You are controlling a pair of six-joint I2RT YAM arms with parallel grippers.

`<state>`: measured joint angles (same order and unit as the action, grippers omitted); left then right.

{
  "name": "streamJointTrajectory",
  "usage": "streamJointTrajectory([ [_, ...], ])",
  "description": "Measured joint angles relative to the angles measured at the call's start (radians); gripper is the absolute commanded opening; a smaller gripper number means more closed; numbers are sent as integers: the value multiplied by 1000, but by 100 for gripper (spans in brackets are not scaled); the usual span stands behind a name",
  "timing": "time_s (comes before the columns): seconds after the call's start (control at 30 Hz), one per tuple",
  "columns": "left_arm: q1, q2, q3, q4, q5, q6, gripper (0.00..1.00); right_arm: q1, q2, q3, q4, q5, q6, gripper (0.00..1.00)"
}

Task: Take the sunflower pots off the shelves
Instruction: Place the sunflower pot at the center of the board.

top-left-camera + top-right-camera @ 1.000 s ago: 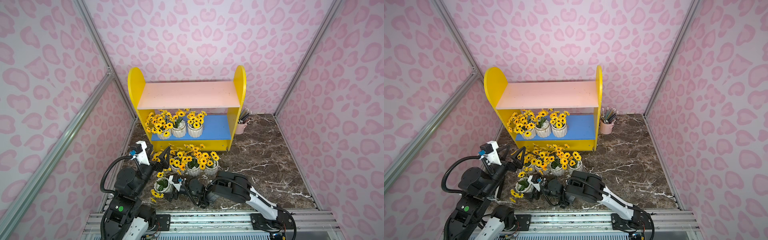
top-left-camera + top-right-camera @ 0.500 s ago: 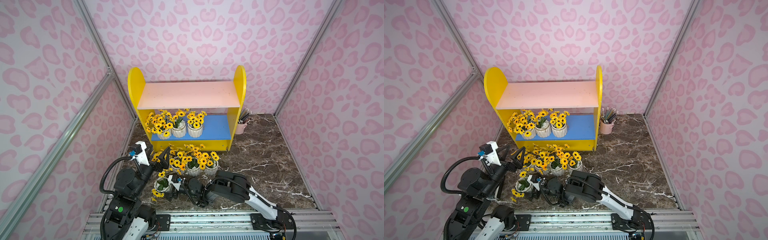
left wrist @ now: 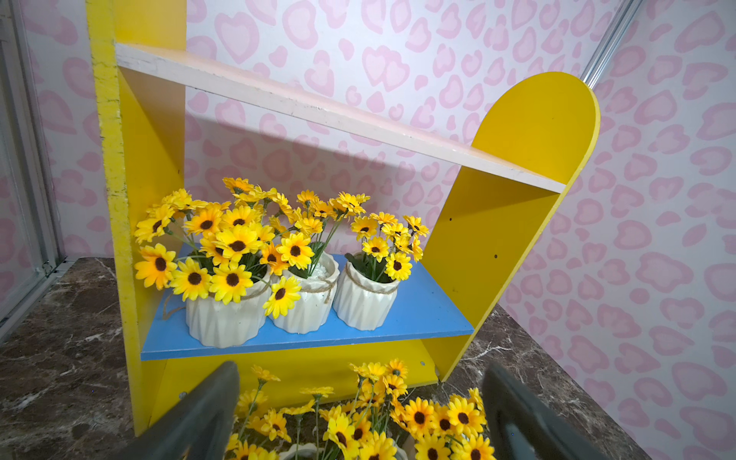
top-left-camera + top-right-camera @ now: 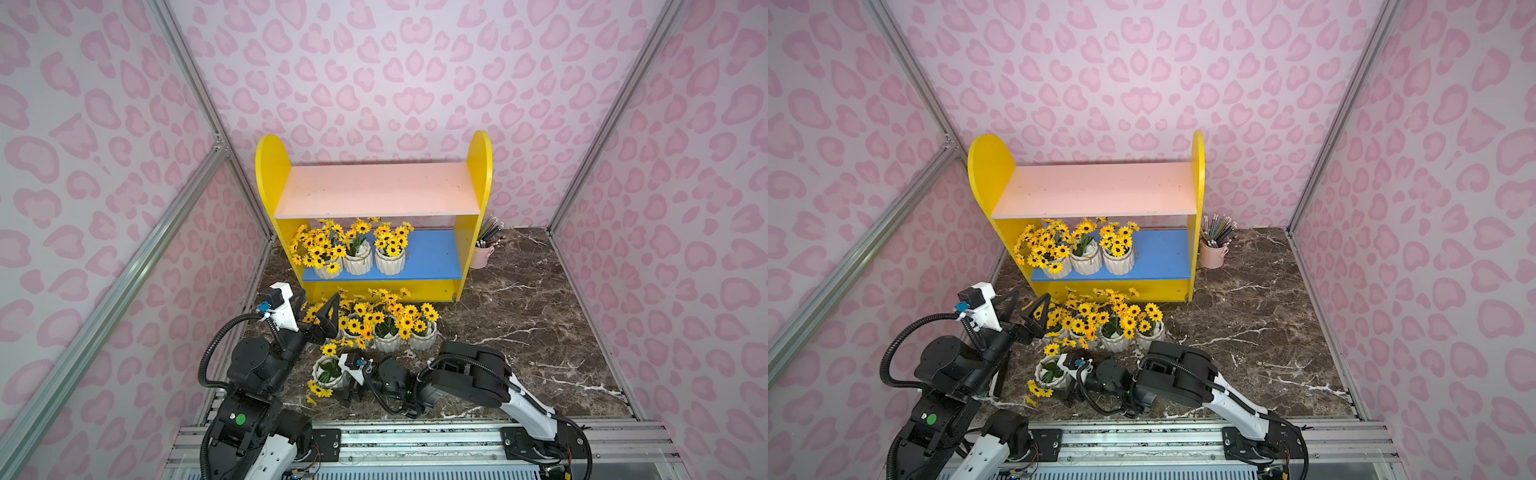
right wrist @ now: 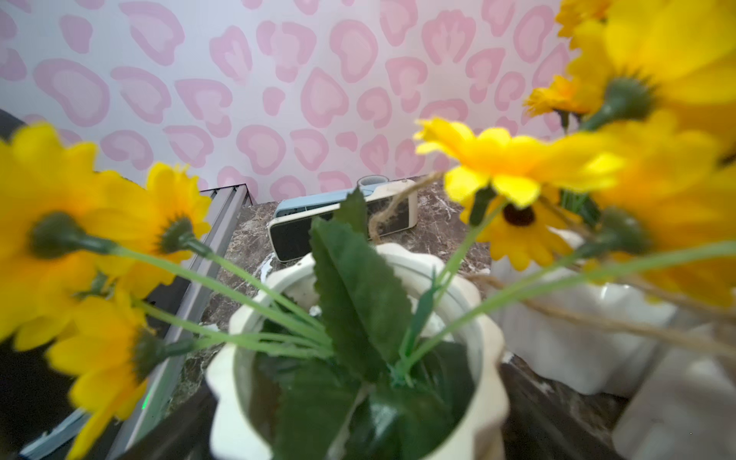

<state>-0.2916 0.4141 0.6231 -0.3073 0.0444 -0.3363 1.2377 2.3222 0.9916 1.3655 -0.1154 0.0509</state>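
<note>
Jaws of the left gripper (image 4: 315,305) stand spread and empty, just in front of the shelves (image 4: 272,178) at their left end, facing them. Jaws of the right gripper (image 4: 341,380) straddle one sunflower pot (image 4: 330,372), which stands upright on the tabletop (image 4: 519,324) farther out in front of the shelves. They stand open and do not press it; blurred blooms fill the right wrist view.

Done, as I judge it: the pink upper board (image 4: 376,189) is bare, and a cluster of pots (image 4: 386,340) stands just in front of the shelves. Left to do: three pots (image 4: 358,261) stand on the blue lower board (image 4: 428,255), at its left end.

The cluster's count is unclear, because flowers and the left gripper cover part of it.
</note>
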Motion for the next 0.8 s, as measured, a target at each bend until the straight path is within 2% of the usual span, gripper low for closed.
streamJointTrajectory([
  [0.3,0,3,10,-3,0,0,97,2,-62,-39,-7,-14,0,99],
  [0.7,0,3,48,-18,4,7,97,16,-248,-245,-8,20,-23,98],
  [0.77,0,3,48,-18,10,6,97,23,-291,-273,-25,29,-27,91],
  [0.8,0,2,48,-18,12,6,97,26,-322,-283,-39,38,-31,81],
])
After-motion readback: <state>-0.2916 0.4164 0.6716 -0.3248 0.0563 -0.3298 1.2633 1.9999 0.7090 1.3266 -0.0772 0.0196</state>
